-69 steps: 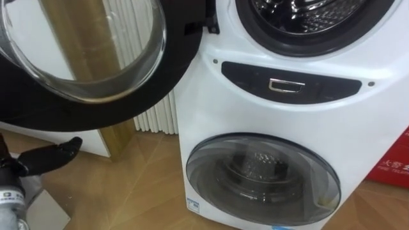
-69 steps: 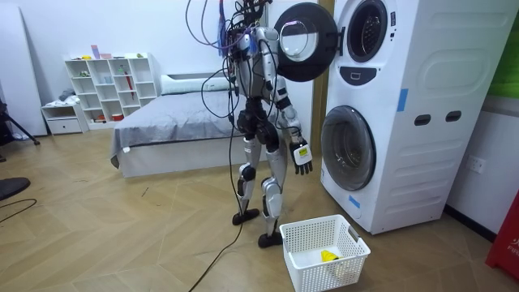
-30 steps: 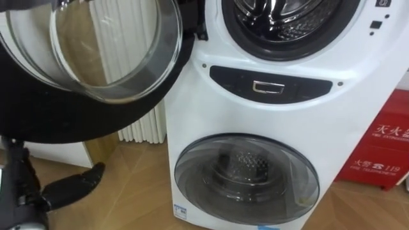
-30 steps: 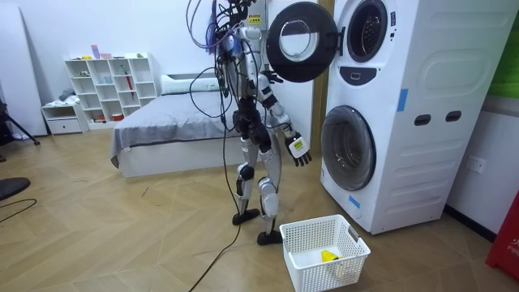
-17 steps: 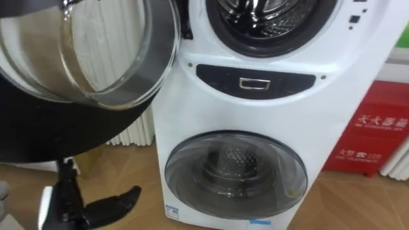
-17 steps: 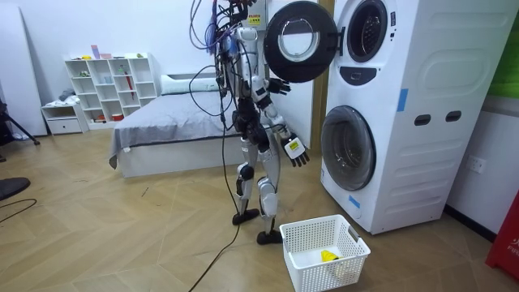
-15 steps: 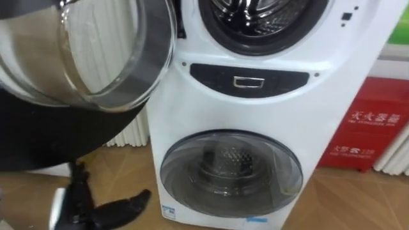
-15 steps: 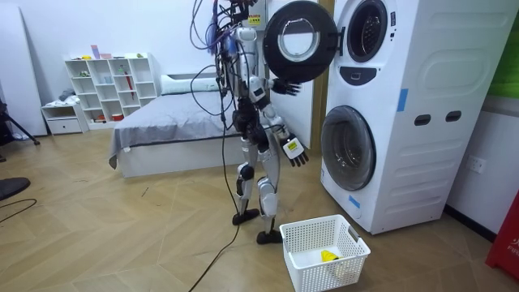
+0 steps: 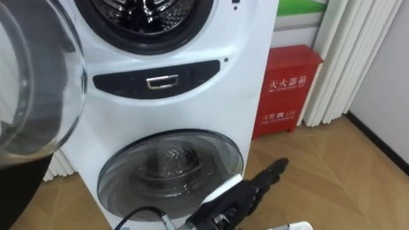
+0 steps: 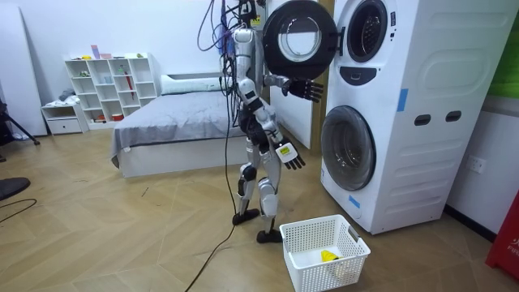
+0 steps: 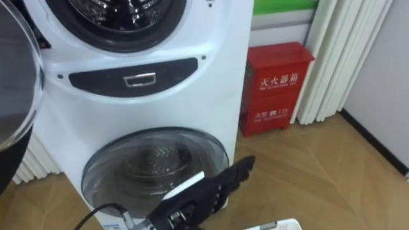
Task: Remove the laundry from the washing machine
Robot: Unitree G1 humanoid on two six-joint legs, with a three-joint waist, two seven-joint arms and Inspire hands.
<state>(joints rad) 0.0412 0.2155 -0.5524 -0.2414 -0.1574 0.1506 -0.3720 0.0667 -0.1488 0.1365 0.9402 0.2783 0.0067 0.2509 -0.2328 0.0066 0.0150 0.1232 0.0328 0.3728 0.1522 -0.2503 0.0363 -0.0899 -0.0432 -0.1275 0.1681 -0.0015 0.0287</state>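
Left eye view: left hand (image 9: 233, 201) is hovering low in front of the lower door (image 9: 147, 172) of the washing machine (image 9: 243, 96). Its fingers (image 9: 271, 172) are straight & slightly spread, holding nothing, pointing up & right toward the red box (image 9: 291, 89). The upper drum (image 9: 147, 9), where the clothes should be, is sitting up & left of those fingers, above the control panel (image 9: 160, 82). So I'm judging the next move needs the hand going up & left, not fwd. No clothes are showing in the bit of drum in view, just shiny metal. The top edge is cutting most of it off, so where they lie & which way their long axis runs can't be told. The open door (image 9: 32, 96) is hanging at far left. Room view: robot is standing facing the machine, left hand raised approx. level w/ the panel, between open door & machine front, the nearer of the 2 hands to the opening. Right hand (image 10: 289, 159) is hanging low by the thigh, fingers loose, empty. A basket (image 10: 332, 272) is sitting on the floor by its feet w/ 1 yellow piece (image 10: 328, 255) in it, too small to say if it's clothing. Right eye view: same layout; a white corner (image 11: 275, 225) is poking in at the bottom edge, prob. the basket, cut off.
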